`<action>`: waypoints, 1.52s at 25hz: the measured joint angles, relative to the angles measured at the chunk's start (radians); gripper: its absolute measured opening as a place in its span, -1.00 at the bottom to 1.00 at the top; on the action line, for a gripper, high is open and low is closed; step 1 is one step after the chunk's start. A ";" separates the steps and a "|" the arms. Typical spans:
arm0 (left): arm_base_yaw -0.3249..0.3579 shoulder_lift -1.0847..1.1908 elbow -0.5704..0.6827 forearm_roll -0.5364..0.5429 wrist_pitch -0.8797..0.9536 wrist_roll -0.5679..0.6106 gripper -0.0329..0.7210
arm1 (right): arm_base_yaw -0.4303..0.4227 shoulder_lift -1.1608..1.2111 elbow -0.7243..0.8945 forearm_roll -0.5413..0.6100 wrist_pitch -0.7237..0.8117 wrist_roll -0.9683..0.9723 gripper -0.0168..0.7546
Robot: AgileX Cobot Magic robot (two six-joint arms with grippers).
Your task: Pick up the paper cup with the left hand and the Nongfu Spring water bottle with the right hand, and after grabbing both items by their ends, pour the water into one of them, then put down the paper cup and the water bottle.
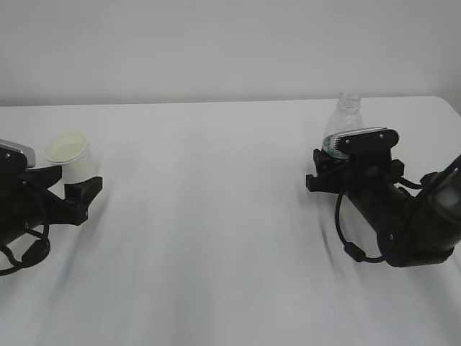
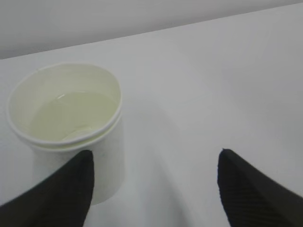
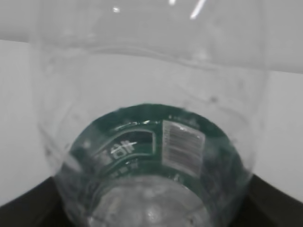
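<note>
Paper cup [image 2: 66,123]: light, crushable, holds water [image 2: 71,116]; stands near table [image 1: 216,216] left edge; take its lower wall gently.
Left gripper [image 2: 154,189]: open, cup beside one finger.
Nongfu Spring water bottle [image 1: 344,122]: thin, slippery, near right back corner.
Right gripper [image 1: 353,169]: straddles bottle; grip cannot be told.

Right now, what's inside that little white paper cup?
The paper cup holds clear water partway up its pale cream inside, as the left wrist view shows. The cup's outer base is hidden behind the gripper finger.
</note>
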 joint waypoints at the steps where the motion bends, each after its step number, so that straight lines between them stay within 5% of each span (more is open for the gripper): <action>1: 0.000 0.000 0.000 -0.002 0.000 0.000 0.64 | 0.000 0.000 0.000 -0.002 0.000 -0.002 0.46; 7: 0.000 0.000 0.000 -0.005 0.000 -0.002 0.64 | 0.000 0.000 0.000 -0.006 -0.006 -0.004 0.61; 38: 0.000 -0.083 0.057 -0.091 0.000 -0.002 0.64 | 0.000 -0.203 0.234 -0.054 -0.028 0.047 0.61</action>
